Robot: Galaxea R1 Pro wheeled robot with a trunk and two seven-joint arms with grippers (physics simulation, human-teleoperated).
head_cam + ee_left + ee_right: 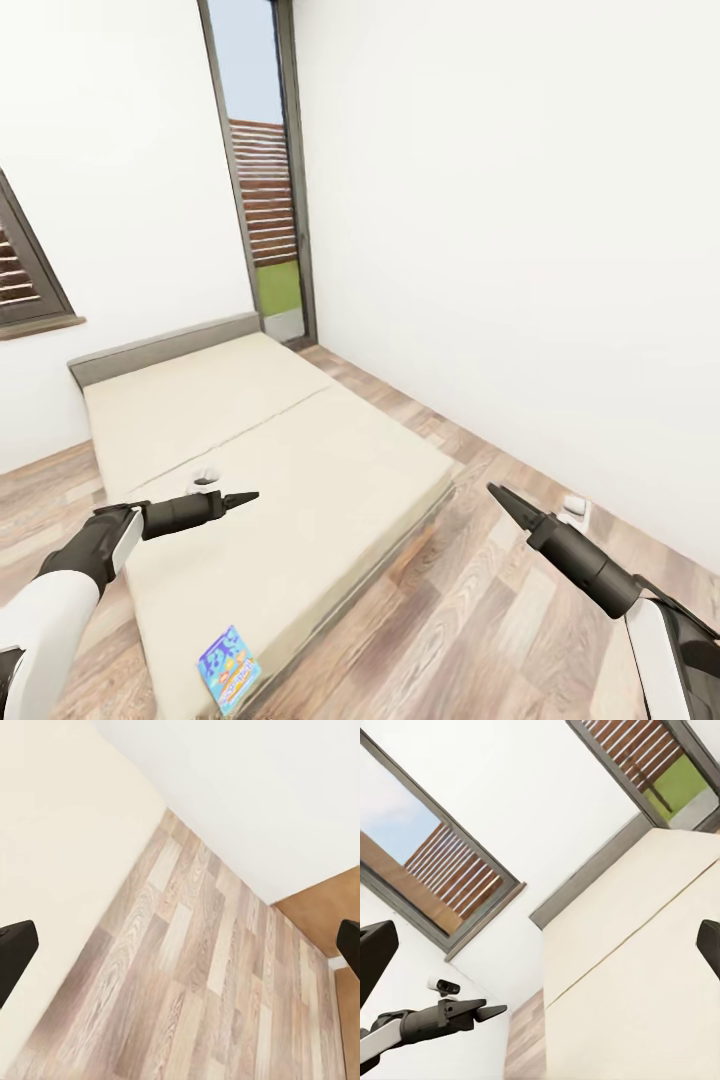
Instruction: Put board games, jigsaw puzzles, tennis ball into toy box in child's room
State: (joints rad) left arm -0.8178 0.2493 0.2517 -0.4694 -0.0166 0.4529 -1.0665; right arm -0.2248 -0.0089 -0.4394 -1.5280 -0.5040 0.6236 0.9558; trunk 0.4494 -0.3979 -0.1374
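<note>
Both claws hang empty in front of me: the left claw looks pinched nearly closed in the head view, yet its wrist camera shows the two fingertips far apart at the frame edges, so I cannot tell its state for sure. The right claw gives the same mixed reading, tips together from above, spread wide in its own camera.

Going by size, the bed takes up most of what lies ahead, a plain cream mattress with a grey headboard edge, sitting on the wood floor below the white walls and a tall window.

Near the bed's closest corner lies one board game, a thin blue box with a busy printed cover, flat on the mattress close to the edge and well apart from both claws. I judge it light and stiff, with a slick cover. Lying flush on soft bedding, it should be taken by the edge nearest the bed's side, pinched across its thin profile.
</note>
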